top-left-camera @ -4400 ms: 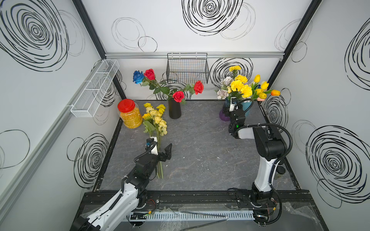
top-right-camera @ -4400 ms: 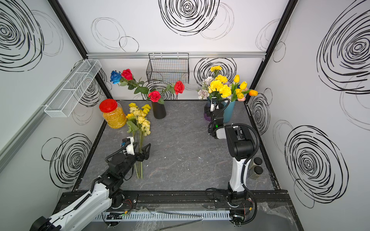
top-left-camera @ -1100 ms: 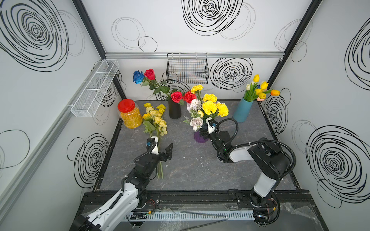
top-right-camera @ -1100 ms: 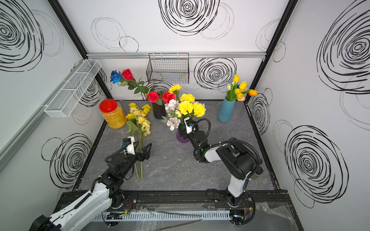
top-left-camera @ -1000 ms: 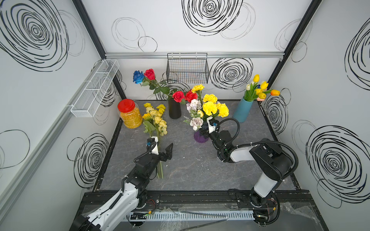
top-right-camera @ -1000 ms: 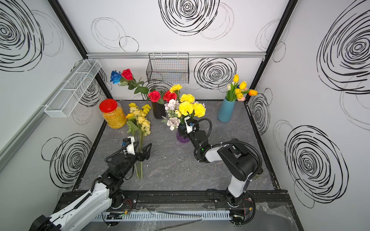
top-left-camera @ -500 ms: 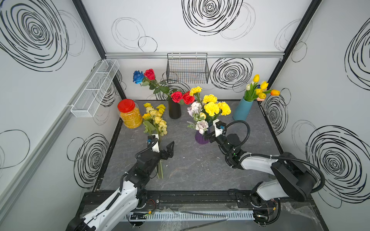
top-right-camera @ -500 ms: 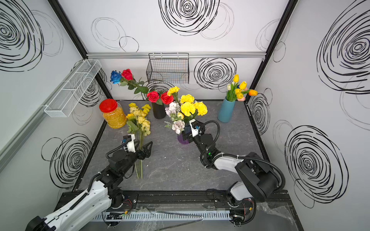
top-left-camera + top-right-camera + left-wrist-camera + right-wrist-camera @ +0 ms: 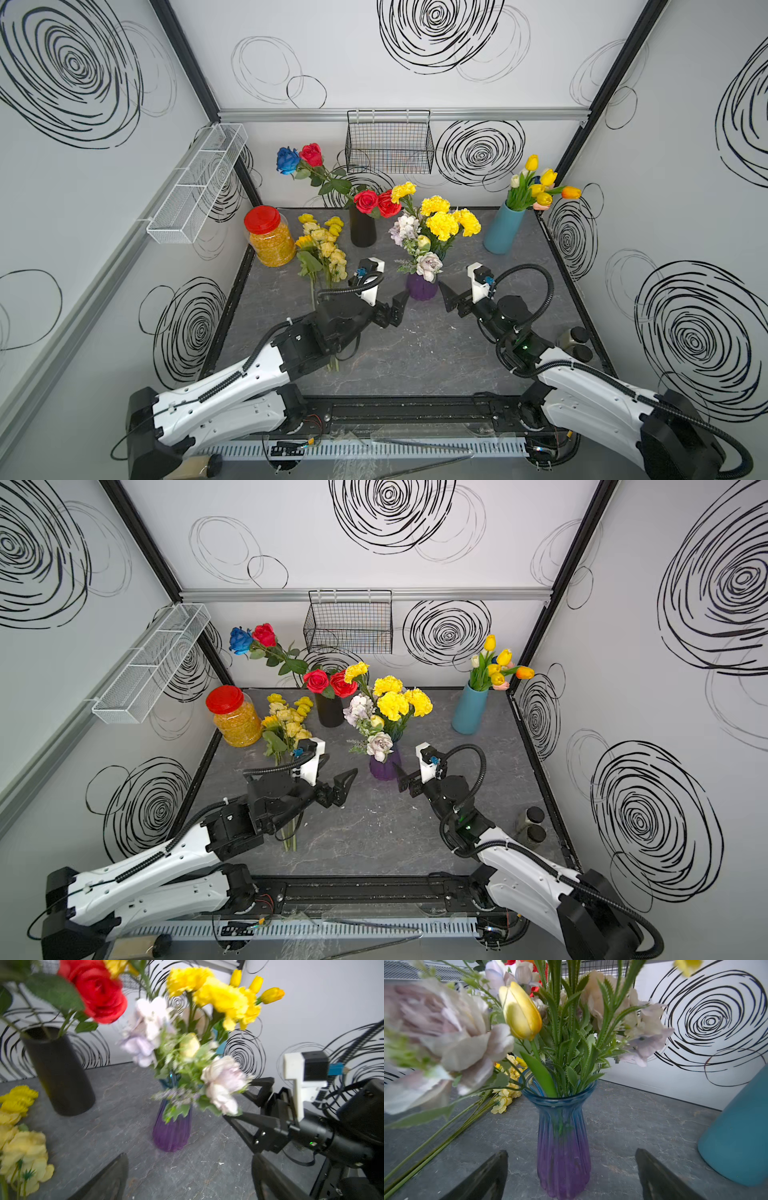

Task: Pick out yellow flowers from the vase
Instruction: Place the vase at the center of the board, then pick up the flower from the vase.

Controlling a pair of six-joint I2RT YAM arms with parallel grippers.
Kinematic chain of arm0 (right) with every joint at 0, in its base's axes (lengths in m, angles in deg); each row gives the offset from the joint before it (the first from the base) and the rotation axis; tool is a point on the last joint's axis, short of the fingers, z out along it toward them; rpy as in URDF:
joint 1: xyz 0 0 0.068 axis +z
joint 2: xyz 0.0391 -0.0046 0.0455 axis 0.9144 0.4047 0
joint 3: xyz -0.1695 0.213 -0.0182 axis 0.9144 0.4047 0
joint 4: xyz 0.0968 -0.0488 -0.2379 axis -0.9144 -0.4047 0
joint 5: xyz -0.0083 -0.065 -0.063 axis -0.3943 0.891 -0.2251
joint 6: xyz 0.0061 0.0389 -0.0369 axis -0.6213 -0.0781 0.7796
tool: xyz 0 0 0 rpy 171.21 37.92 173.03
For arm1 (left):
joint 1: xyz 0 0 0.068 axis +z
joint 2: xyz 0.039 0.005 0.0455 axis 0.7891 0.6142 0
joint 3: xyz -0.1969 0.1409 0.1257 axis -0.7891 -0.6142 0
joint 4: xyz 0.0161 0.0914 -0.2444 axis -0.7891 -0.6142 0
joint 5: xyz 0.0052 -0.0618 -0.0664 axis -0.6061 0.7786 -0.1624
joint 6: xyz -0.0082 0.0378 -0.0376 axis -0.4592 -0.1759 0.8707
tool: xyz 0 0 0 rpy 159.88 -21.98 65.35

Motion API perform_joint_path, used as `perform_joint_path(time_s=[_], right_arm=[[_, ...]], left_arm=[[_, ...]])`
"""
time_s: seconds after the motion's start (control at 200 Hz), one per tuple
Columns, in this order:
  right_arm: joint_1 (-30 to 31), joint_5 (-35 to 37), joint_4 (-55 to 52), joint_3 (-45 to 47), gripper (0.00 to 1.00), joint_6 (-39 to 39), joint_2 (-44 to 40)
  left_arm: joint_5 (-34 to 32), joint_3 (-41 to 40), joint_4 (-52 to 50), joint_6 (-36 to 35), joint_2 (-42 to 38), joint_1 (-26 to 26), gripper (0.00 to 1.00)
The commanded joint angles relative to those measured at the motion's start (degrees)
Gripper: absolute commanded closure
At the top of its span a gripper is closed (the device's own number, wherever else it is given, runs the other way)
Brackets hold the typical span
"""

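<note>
The purple vase (image 9: 422,286) with the yellow flowers (image 9: 442,222) now stands at the middle of the desk (image 9: 415,357), released by the right hand (image 9: 451,299) (wide, empty, at its 3 o'clock), while the left hand (image 9: 397,309), wide too, comes from 8 o'clock, so picking can probably start.

Yellow carnations (image 9: 442,220), yellow tulip (image 9: 423,242) upright in purple-blue vase (image 9: 422,287); yellow bunch (image 9: 326,245) lying flat left of it.

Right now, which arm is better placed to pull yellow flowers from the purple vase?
Likely left: the open left gripper sits beside the purple vase, with the yellow pile on that arm's side. The right gripper faces the vase's base.
</note>
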State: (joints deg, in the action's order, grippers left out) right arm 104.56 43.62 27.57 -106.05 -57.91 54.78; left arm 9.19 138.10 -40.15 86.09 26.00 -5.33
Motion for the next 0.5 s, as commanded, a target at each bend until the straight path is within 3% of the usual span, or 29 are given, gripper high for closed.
perform_joint_path(time_s=[0.0, 0.1, 0.265, 0.49], right_arm=[[-0.4, 0.7, -7.3, 1.3, 0.04, -1.7, -5.4], [-0.4, 0.7, -9.4, 2.4, 0.05, -2.3, -10.7], [-0.5, 2.9, -11.2, 3.4, 0.08, -2.9, -17.0], [-0.6, 5.0, -13.7, 3.5, 0.13, -3.9, -21.6]], left_arm=[[-2.5, 9.5, -5.1, -3.5, 4.9, -3.0, 0.14], [-0.9, 17.6, -8.5, -3.1, 10.1, -4.3, 0.24], [3.3, 26.0, -7.8, 1.1, 16.5, -4.8, 0.32], [5.3, 35.3, -7.4, 5.1, 27.8, -6.5, 0.35]])
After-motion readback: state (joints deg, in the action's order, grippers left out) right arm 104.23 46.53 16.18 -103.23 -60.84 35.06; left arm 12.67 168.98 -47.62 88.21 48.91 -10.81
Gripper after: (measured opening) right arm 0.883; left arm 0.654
